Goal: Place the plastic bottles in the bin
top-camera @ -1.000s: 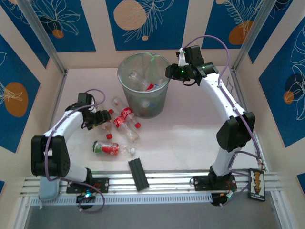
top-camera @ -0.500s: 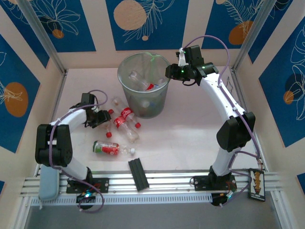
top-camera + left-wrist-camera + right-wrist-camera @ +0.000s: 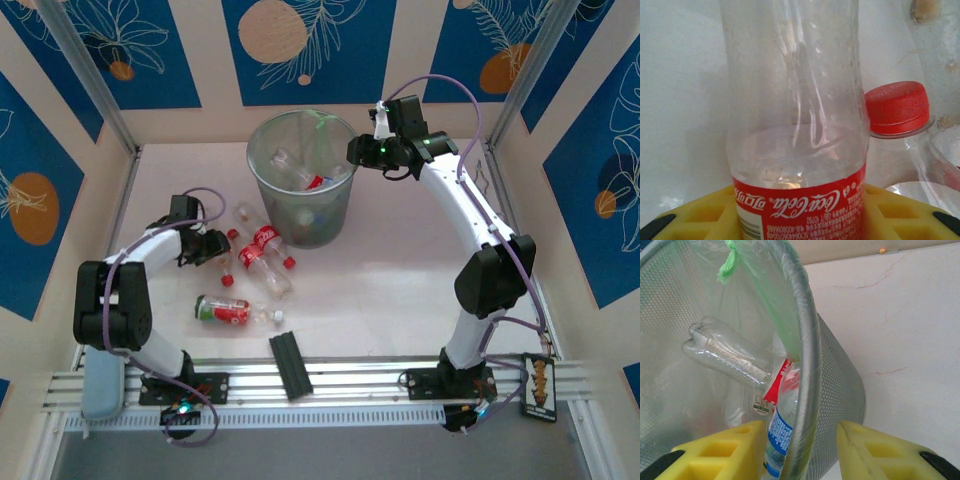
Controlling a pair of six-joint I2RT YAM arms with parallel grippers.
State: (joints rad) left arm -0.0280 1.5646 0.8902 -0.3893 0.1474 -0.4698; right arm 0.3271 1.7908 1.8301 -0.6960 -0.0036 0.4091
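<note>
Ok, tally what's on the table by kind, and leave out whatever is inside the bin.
Bottles: 4, roughly, since the cluster overlaps
Bin: 1
Black bar: 1
Total: 6, roughly

Pale pinkish-white tabletop [image 3: 400,290] w/ faint hairline cracks [image 3: 885,373]. Walls on three sides: cream panels [image 3: 205,50] alternating w/ deep-blue panels [image 3: 330,70], printed w/ white leaf outlines & peach/orange discs [image 3: 272,30]. Aluminium posts [image 3: 85,75] slant up from the far corners. Ribbed metal rail [image 3: 350,380] along near edge; grey strip [image 3: 330,455] below it, prob. floor. Light even, shadows soft.
</note>
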